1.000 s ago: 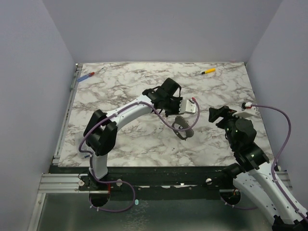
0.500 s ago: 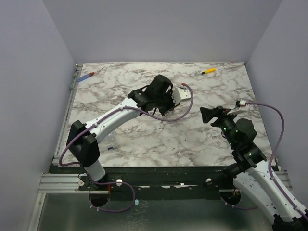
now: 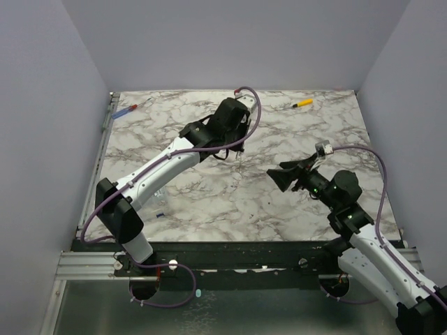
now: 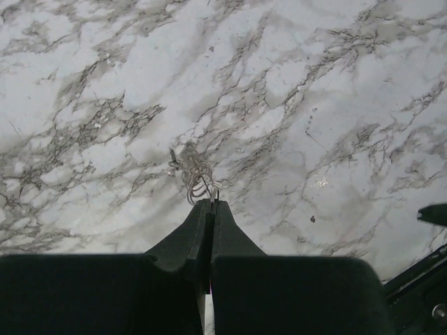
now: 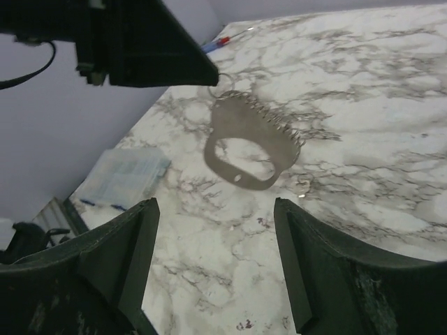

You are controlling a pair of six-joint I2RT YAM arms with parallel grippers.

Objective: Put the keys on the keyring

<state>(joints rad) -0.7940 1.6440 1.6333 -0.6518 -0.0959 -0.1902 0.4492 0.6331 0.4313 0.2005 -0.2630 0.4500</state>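
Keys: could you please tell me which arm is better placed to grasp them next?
Probably right: the open right gripper faces the keys, hanging from the keyring pinched by the shut left gripper.

Left arm, white and black, six-jointed: stretched far forward from its base, wrist bent downward.
Left gripper, black, two-finger: fingers pressed together, tips pinching a small thin metal keyring.
Right arm, white and black: elbow folded, wrist levelled toward the left gripper.
Right gripper, black, two-finger: jaws spread wide, holding nothing, apart from the left gripper's tips.
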